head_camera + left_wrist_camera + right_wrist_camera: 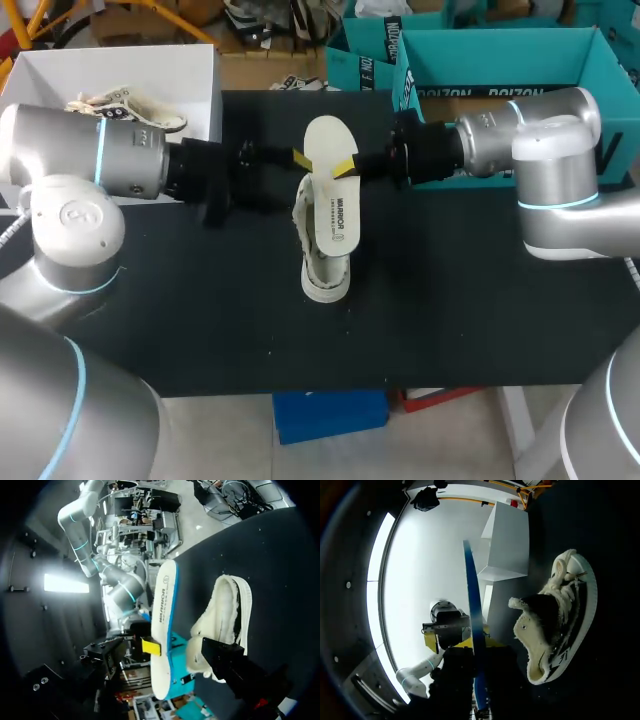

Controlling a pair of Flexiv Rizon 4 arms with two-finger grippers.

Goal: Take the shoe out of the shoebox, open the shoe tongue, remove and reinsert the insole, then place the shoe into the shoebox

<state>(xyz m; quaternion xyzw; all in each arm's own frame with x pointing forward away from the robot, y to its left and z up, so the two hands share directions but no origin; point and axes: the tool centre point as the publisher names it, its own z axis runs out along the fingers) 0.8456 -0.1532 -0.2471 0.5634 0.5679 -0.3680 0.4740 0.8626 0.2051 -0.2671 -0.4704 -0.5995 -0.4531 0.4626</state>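
A white shoe (325, 270) lies on the black table (200, 310), its opening toward the arms, also seen in the wrist views (225, 610) (555, 625). Above it hangs the white insole (330, 200), printed face up and blue underneath (472, 605). My right gripper (342, 166) is shut on the insole near its far end, one yellow tip on the printed face (150, 646). My left gripper (283, 166) stands open just left of the insole and holds nothing. One of its black fingers (230, 665) shows beside the shoe.
A white open box (150, 70) stands at the back left with another shoe (120, 105) inside it. Teal boxes (500, 60) stand at the back right, behind my right arm. Bare black tabletop lies in front of the shoe.
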